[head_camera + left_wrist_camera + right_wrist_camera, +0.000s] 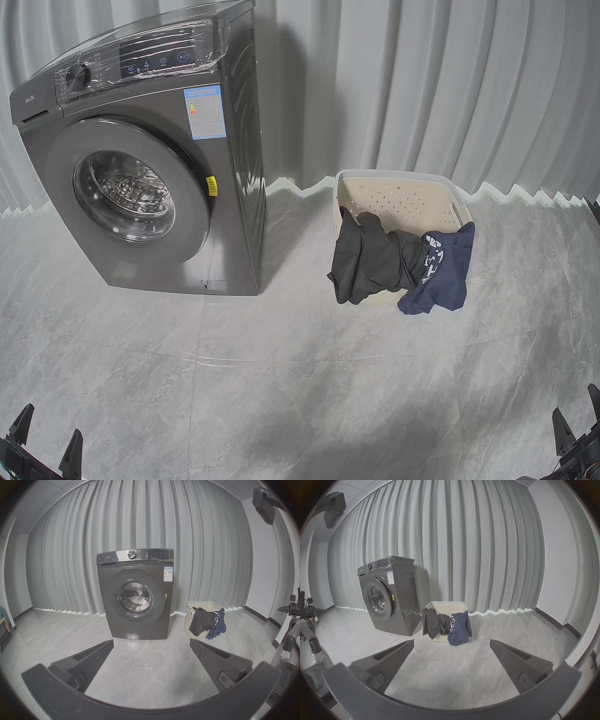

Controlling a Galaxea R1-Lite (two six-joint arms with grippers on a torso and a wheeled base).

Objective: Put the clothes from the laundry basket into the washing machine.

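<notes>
From the head, we see the clothes [375, 262] draped over the laundry basket [400, 177] rim beside the washing machine [237, 187], whose door [125, 194] looks shut. Our left gripper [150, 642] faces the machine, spread and empty; our right gripper [450, 642] faces the basket, likewise spread, likely for the first grab.

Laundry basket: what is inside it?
A black garment and a navy garment drape over the front rim of the basket. They hide part of its floor; anything beneath is unseen.
</notes>
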